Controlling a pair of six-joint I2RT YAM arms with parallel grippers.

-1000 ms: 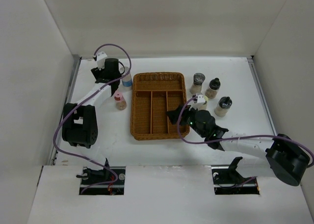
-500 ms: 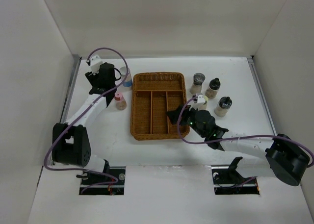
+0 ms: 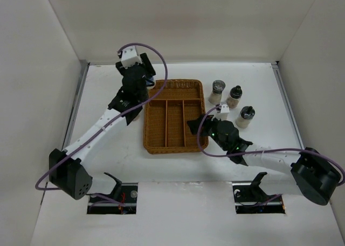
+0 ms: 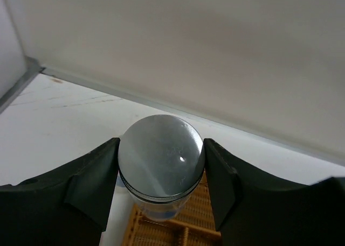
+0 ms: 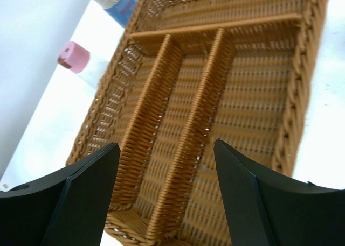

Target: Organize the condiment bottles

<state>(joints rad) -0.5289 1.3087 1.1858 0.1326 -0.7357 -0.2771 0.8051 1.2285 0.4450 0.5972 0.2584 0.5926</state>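
Near: right gripper [image 5: 163, 147] being held spread, nothing between fingers, over right side of wicker tray [image 3: 175, 149]. Pink-capped jar [image 5: 74, 56] being borne by table [image 3: 259, 79], just left of tray. Far: silver-capped shaker jar [image 4: 161, 165] being pinched by left gripper [image 4: 160, 146] at tray's far-left corner. Three dark-capped jars [image 3: 218, 91] [image 3: 234, 96] [image 3: 246, 117] being borne by table right of tray.

From above, the left arm [image 3: 102, 128] is hiding the pink-capped jar [image 5: 74, 56] at the tray's [image 3: 175, 149] nine o'clock. The right wrist view's top edge is cutting off the blue-labelled jar [image 5: 119, 1] at eleven o'clock.
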